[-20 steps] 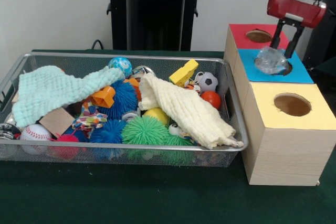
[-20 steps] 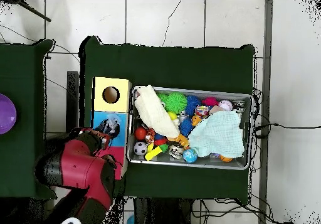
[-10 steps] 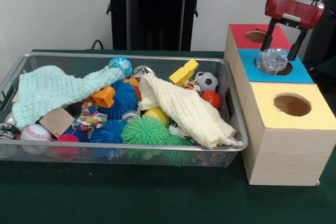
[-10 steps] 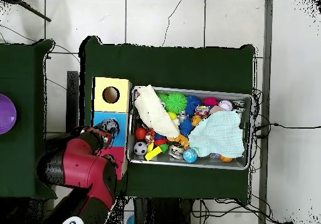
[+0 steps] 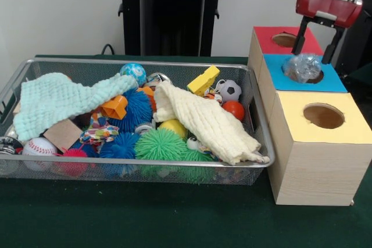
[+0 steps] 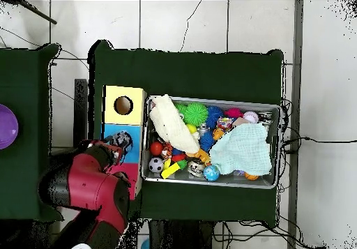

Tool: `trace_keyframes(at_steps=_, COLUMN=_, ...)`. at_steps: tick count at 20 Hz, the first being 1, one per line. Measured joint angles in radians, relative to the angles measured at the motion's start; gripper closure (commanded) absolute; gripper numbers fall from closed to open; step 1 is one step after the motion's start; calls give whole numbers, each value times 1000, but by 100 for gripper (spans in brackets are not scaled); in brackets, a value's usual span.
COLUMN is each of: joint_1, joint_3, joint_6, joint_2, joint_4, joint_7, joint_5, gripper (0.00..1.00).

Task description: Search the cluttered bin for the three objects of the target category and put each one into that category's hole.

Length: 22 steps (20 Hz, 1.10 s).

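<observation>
Change: gripper (image 5: 317, 43) has lifted since a second ago, letting go of the clear crinkly ball (image 5: 303, 66).
Claw: spread wide, empty.
Ball: directly below the fingertips, resting in the blue hole (image 5: 313, 75).

My hand (image 5: 317, 43) hangs above the blue box (image 5: 305, 79), its two dark fingers (image 5: 303, 38) spread wide. Below them, a clear crinkly ball (image 5: 302, 67) sits in the blue box's hole, free of my grip. The red box (image 5: 283, 40) lies behind it, the yellow box (image 5: 318, 143) in front. Beside them on the green tabletop (image 5: 145, 219), the wire bin (image 5: 133, 169) holds spiky balls, two cloths and toys.
</observation>
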Motion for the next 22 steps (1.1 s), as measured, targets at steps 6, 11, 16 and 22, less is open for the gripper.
trace_keyframes(at_steps=6, joint_1=-1, joint_3=-3, joint_6=67, joint_2=-56, joint_4=-1, joint_7=0, joint_5=0, gripper=0)
trace_keyframes(at_steps=11, joint_1=-1, joint_3=-11, joint_6=157, joint_2=-100, joint_4=-9, joint_7=0, joint_5=0, gripper=0)
trace_keyframes(at_steps=16, joint_1=-6, joint_3=-11, joint_6=222, joint_2=-149, joint_4=-21, joint_7=0, joint_5=-16, gripper=0)
trace_keyframes(at_steps=22, joint_1=-76, joint_3=10, joint_6=219, joint_2=-198, joint_4=-18, joint_7=0, joint_5=-60, gripper=0)
